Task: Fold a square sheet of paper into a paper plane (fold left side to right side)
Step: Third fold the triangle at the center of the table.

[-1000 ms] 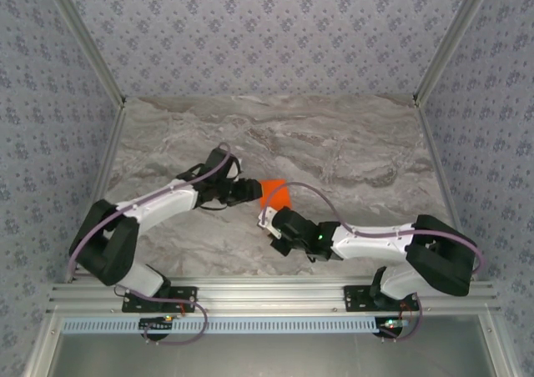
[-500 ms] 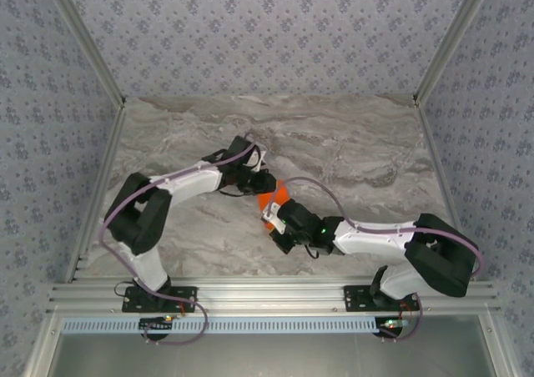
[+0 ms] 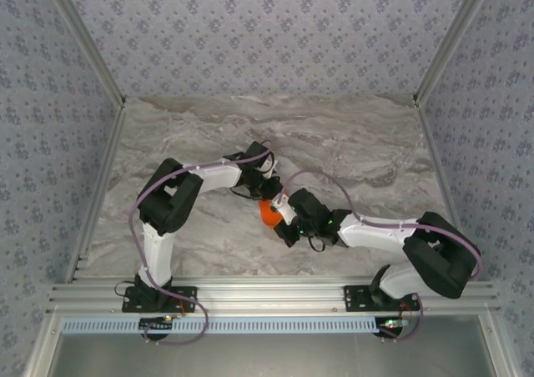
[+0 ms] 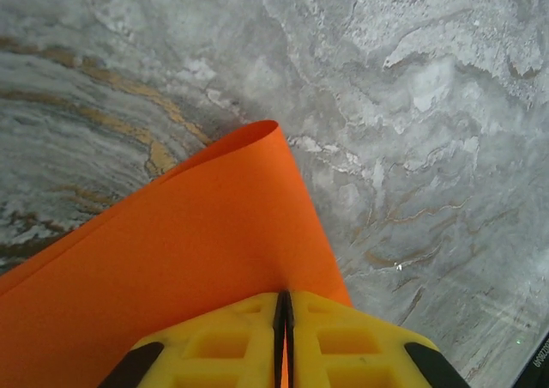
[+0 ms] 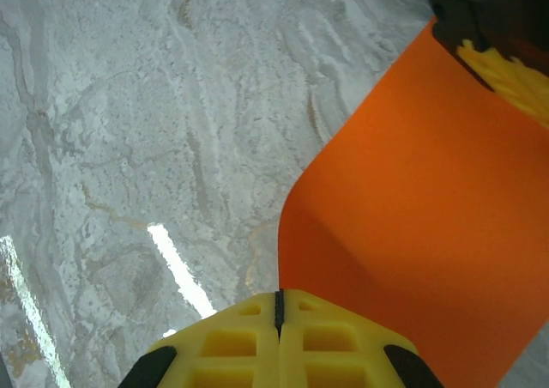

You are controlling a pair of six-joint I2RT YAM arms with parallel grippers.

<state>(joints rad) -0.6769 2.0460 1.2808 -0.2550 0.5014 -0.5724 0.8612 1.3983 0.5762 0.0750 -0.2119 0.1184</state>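
The orange sheet of paper hangs bowed between my two grippers near the table's middle. My left gripper is nearly shut on its far edge. In the left wrist view the yellow jaws of that gripper close on the sheet, which curls up to a rolled-over edge. My right gripper holds the near edge. In the right wrist view this gripper is shut where the edge of the sheet runs into its seam, and a left fingertip shows at the top right. The paper plane shape is not formed.
The grey marble table stretches behind and to both sides of the arms. Aluminium frame posts and patterned walls close it in on three sides. Both forearms meet near the middle, with cables looping over them.
My left arm has swung right toward the right gripper and its jaws have nearly shut on the sheet. The paper has gone from a flat wedge to a small bowed curl.
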